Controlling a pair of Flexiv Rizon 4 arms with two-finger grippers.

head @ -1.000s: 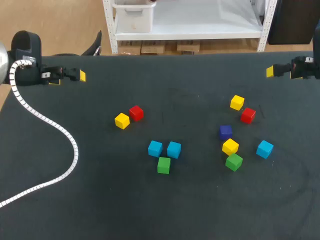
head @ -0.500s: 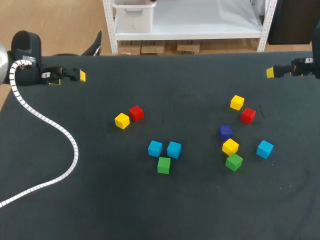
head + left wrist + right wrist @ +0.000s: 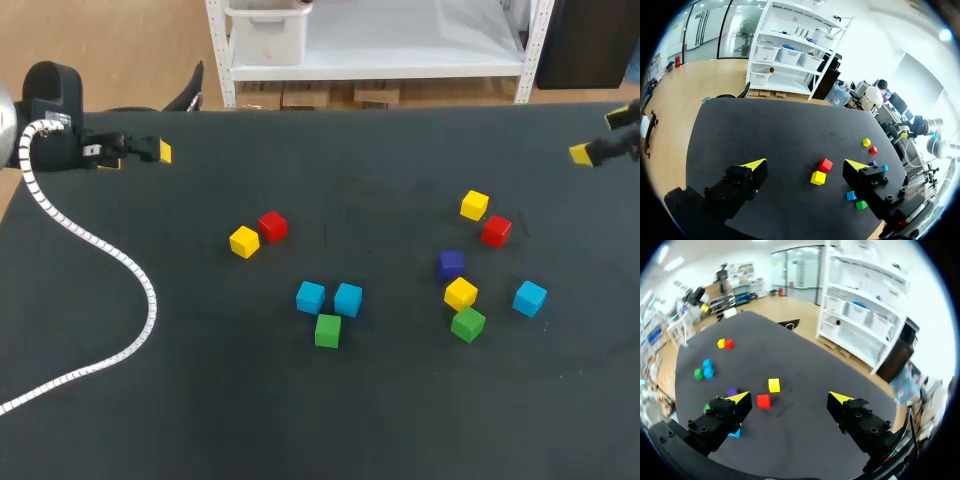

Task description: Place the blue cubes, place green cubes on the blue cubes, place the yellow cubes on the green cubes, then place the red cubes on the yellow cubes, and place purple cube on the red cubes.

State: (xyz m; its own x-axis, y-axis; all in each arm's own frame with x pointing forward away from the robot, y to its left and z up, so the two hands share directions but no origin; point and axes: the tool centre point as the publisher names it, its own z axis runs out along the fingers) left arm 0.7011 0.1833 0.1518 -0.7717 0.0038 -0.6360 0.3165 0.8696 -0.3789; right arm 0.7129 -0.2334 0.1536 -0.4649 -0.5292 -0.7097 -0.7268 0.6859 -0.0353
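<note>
Red cube (image 3: 763,401) ahead of wide-open right gripper (image 3: 789,396), well apart; left gripper (image 3: 805,163) equally wide.

You're in a robotics lab, and the setup says so plainly. Your table (image 3: 200,420) is covered in dark cloth with small coloured cubes (image 3: 328,330) scattered over it. Your left arm (image 3: 55,130) trails a white ribbed cable (image 3: 110,255) across the cloth, and your right arm (image 3: 615,145) comes in opposite. Behind the table, white metal shelving (image 3: 400,70) holds plastic bins (image 3: 265,35) above a wooden floor (image 3: 120,50). Another robot arm (image 3: 932,145) stands further off in the room
</note>
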